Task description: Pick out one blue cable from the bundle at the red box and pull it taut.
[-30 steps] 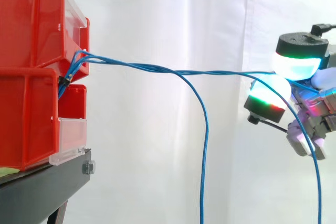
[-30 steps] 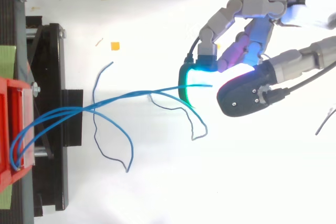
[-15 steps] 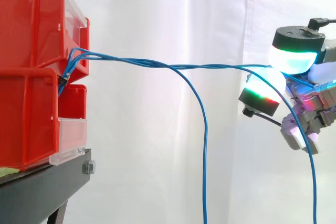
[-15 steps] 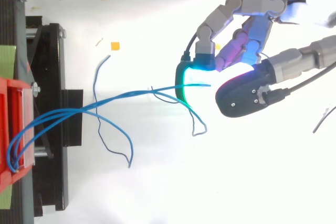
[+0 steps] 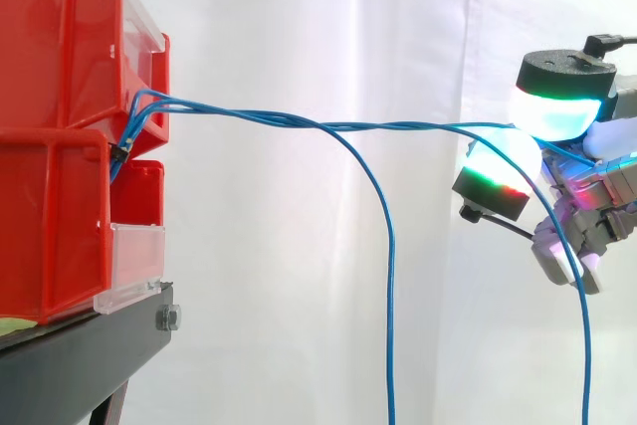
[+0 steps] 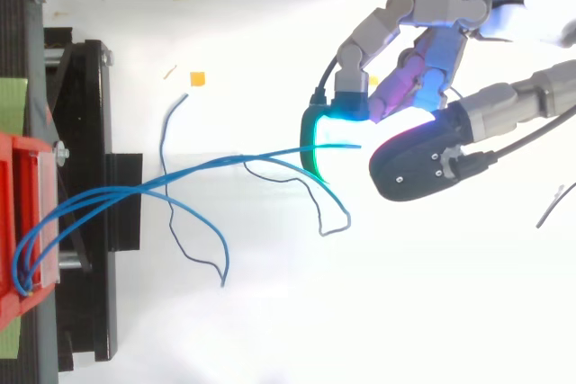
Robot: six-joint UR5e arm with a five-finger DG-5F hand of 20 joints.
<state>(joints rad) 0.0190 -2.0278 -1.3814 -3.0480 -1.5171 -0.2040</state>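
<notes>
robot hand [image 5: 597,196] at the right edge of the side view, clamped on the blue cable [image 5: 418,127]. the strand enters between two fingertips [image 5: 555,114] and is pinched there: an upper pad glowing cyan-white under a black cap, a lower pad glowing green over red. top view agrees: fingers curled, cable end lying between a green-edged pad and a black-backed one. from the pinch the cable runs left, close to level with a slight bow. it is loosely twisted with its neighbours in the bundle [image 5: 289,122] and reaches the front of the red bins [image 5: 60,136], where the strands loop into the gap between upper and lower bin. thin, round, glossy blue insulation. one strand leaves the twist midway and drops in a smooth arc out of the bottom edge; another hangs down just beside the hand. bins are hard moulded plastic, boxy, stacked, with a clear plastic strip [image 5: 134,266] across the lower lip. they sit on a black stand [image 5: 80,355], matt metal, bolt head [image 5: 167,318] at its corner. white curtain [image 5: 299,27] behind, soft vertical folds.
</notes>
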